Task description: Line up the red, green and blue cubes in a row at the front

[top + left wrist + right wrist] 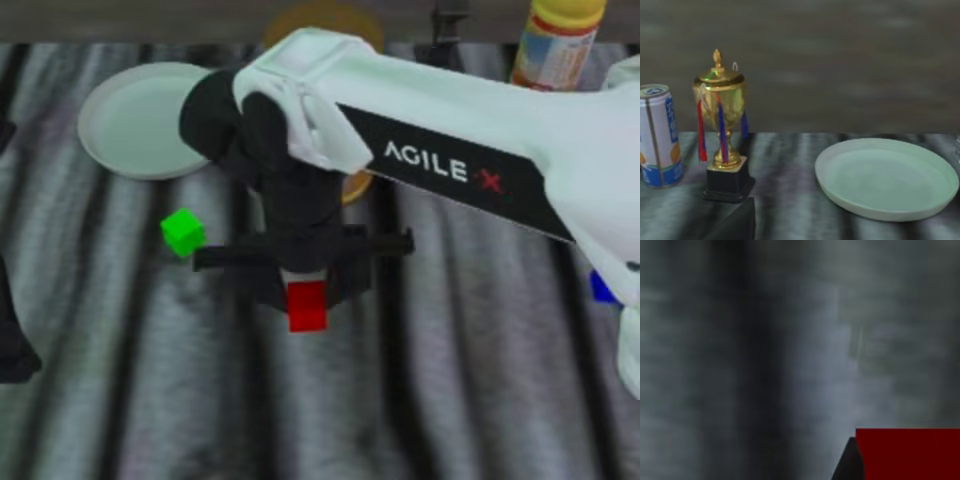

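Right gripper [306, 296] hung over the middle of the grey striped cloth [450, 380], its black fingers closed on the small bright red cube [307, 305]. Left of it, well apart, lay the small bright green cube [183, 232], near the pale round plate [120, 130]. At the table's right edge, the deep blue cube [602, 288] showed partly behind the arm. Left gripper [12, 350] sat parked at the left edge; whether its fingers were open could not be told.

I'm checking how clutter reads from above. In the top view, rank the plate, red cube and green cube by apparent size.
Largest to smallest:
1. plate
2. red cube
3. green cube
The cubes look nearly alike; the red may only seem bigger because the right gripper has it closer to the camera.
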Controlling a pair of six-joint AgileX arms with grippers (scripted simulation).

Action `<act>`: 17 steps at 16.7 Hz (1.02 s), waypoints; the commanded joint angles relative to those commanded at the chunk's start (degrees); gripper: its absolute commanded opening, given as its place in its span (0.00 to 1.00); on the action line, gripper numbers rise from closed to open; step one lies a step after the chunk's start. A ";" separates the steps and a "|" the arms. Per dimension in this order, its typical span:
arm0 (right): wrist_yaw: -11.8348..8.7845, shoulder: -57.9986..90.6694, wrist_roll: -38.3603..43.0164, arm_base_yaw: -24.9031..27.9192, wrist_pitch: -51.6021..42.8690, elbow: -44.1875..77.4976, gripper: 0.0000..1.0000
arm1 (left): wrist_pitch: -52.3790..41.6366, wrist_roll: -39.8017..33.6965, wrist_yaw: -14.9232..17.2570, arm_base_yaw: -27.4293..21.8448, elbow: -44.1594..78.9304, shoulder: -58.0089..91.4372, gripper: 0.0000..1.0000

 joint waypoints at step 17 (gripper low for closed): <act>0.60 0.97 12.13 8.09 9.57 -6.93 0.00 | 0.00 0.00 0.00 0.00 0.00 0.00 1.00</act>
